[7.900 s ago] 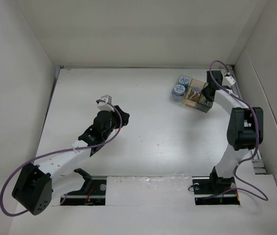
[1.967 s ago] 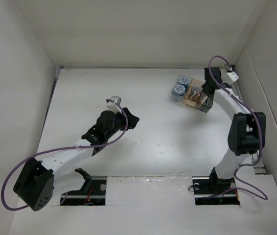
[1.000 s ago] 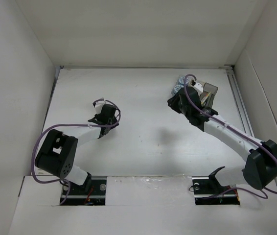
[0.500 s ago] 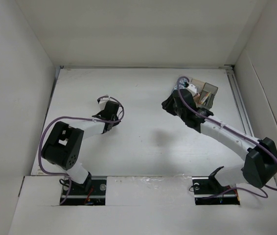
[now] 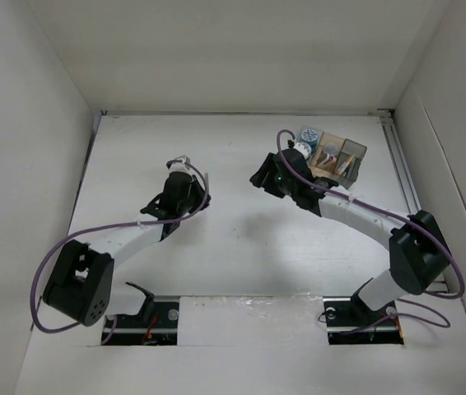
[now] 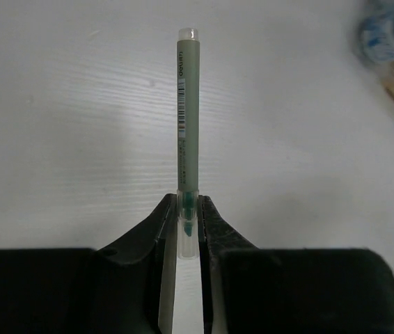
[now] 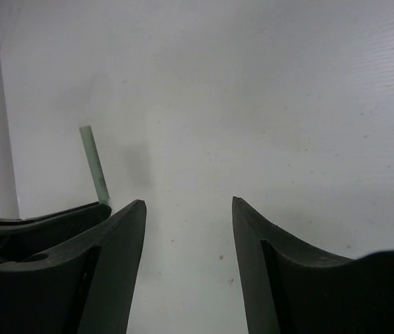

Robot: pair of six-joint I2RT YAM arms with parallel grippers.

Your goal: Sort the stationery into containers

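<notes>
Overhead you miss what your wrist views show: one pen (image 6: 186,111), pinched in left gripper (image 6: 186,207); right gripper (image 7: 187,205) spread, empty.

The light is bright and soft and seems to come from above, so the white table (image 5: 241,247) and the white walls (image 5: 216,58) look even, with only a pale grey shadow in its middle. In the left wrist view the green pen (image 6: 187,118) is sharp, but the blue cylinders (image 6: 385,31) in the top corner are fuzzy and the black left fingers (image 6: 148,233) are very dark. In the right wrist view the right fingers (image 7: 117,250) look dark and a bit soft, and a faint grey smudge of shadow lies beside the green pen
</notes>
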